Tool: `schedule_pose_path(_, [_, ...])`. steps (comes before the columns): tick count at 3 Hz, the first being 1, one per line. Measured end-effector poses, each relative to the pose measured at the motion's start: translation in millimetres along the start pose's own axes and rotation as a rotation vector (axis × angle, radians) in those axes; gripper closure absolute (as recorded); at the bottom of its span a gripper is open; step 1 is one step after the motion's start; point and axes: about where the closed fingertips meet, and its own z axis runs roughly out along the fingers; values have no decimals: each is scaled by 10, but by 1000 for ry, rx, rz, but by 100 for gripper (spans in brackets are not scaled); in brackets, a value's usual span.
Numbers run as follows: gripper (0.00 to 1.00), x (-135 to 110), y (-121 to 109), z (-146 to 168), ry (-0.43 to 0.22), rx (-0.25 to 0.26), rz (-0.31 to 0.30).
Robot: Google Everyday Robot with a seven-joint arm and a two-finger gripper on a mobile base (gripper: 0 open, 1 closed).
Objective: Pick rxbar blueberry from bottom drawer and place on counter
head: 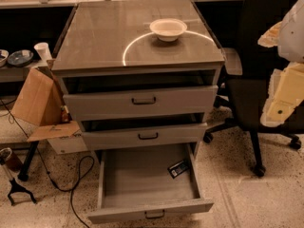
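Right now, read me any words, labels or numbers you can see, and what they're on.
Small dark-wrapped snack bar in the open grey bottom drawer: pale label marks, not readable.
No other text shows; the robot's pale hand sits at the right edge.

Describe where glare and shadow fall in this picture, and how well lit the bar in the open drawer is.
Camera view: glare draws a white arc across the glossy counter, by the white bowl; deep shadow fills the gaps above both upper drawers; the bottom drawer is evenly lit inside, so the dark rxbar blueberry shows clearly; the gripper hangs pale at the right edge.
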Motion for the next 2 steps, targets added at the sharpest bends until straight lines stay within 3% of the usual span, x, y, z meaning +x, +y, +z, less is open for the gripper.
schedule_pose_path(2, [0, -17, 31, 64, -26, 0, -16])
